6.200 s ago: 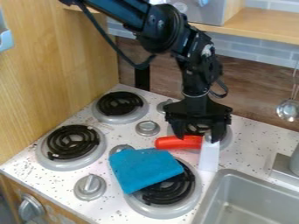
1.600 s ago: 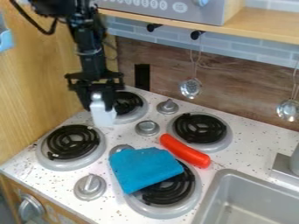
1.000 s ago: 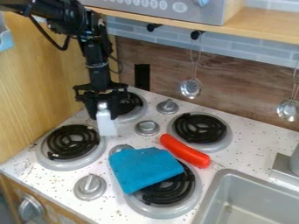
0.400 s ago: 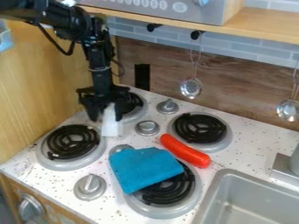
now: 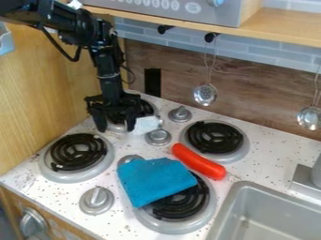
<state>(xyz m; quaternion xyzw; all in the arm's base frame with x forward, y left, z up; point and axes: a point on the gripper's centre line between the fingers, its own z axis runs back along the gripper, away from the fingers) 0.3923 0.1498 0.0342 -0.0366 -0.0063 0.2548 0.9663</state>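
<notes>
Looks like a kitchen to me, prob a toy or mock-up one going by the black robot arm [image 5: 103,42] at the upper left. Left and middle of the frame you've got a stove top [image 5: 145,179] with four coil burners and silver knobs. Lower right there's a grey sink [image 5: 272,215] set into the speckled white surface [image 5: 260,154]. Right side has metal ladles hanging against a wood-look backsplash [image 5: 257,93], with bluish tile [image 5: 270,60] above it and a wooden shelf [image 5: 282,29] at the upper right.
</notes>
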